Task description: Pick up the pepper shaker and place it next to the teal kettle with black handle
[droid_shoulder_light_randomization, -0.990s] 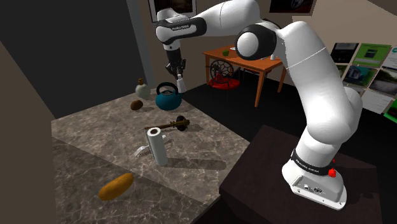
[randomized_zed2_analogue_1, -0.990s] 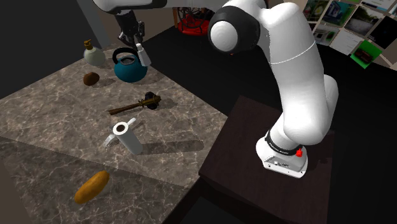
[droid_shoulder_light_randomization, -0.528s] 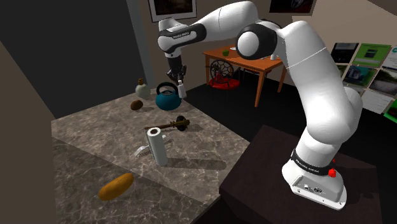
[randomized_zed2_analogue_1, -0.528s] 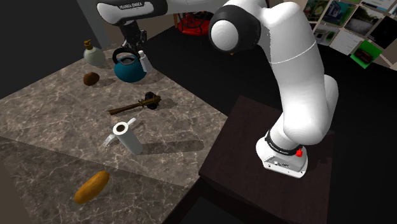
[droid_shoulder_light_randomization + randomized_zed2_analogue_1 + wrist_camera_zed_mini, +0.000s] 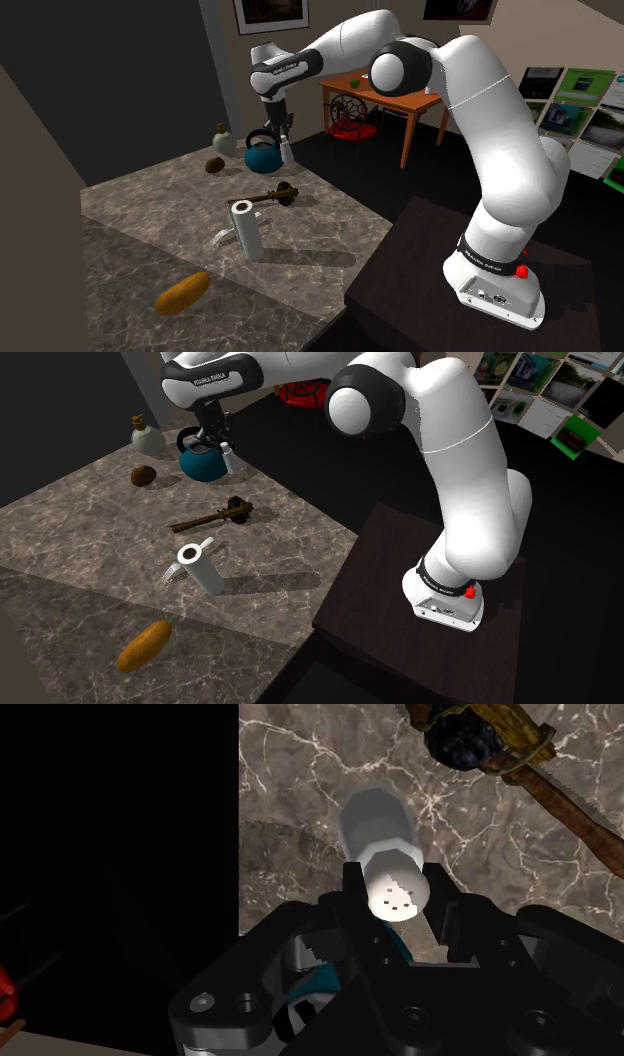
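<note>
The pepper shaker (image 5: 395, 889), a small white cylinder with a domed, hole-dotted top, hung upright, clasped near its top between the fingers of the hand (image 5: 225, 448). The teal kettle (image 5: 263, 157), round-bodied with a black arched handle, sat upright just beside the hand and the shaker.

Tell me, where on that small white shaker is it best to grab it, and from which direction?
At its top end, by the rounded cap with holes, coming straight down from above. The pepper shaker stands upright and is slim and round, so it can be pinched on opposite sides there. That is how the end effector clasps it now, beside the teal kettle.
</note>
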Motion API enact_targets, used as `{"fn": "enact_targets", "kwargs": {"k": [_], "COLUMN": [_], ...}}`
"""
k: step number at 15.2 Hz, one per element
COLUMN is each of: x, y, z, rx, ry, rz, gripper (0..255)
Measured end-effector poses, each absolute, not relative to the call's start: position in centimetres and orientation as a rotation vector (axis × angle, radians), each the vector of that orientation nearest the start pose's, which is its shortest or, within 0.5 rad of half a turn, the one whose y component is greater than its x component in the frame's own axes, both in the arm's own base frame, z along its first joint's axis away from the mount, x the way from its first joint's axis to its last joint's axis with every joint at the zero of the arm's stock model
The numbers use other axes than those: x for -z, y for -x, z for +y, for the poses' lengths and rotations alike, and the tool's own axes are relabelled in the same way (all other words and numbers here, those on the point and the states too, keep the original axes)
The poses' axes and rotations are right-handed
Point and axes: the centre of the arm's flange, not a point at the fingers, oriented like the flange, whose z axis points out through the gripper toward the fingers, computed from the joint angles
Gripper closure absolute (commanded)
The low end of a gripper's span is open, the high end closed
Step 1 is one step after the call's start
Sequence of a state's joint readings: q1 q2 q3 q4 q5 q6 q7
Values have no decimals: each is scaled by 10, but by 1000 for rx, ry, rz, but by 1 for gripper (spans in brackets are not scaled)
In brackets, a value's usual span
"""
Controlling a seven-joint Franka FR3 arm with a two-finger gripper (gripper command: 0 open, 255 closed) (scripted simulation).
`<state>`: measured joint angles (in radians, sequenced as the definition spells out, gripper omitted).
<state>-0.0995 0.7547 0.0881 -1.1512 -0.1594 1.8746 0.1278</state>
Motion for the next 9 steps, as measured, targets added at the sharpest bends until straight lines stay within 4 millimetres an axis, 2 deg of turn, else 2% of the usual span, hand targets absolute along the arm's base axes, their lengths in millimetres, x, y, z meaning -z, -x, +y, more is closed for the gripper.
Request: {"fn": "enact_targets", "kwargs": {"k": [9], "x": [-302], "y": [-749], "z": [-41], "rx": [-38], "ry": [3228], "rz": [181], "gripper": [255]}}
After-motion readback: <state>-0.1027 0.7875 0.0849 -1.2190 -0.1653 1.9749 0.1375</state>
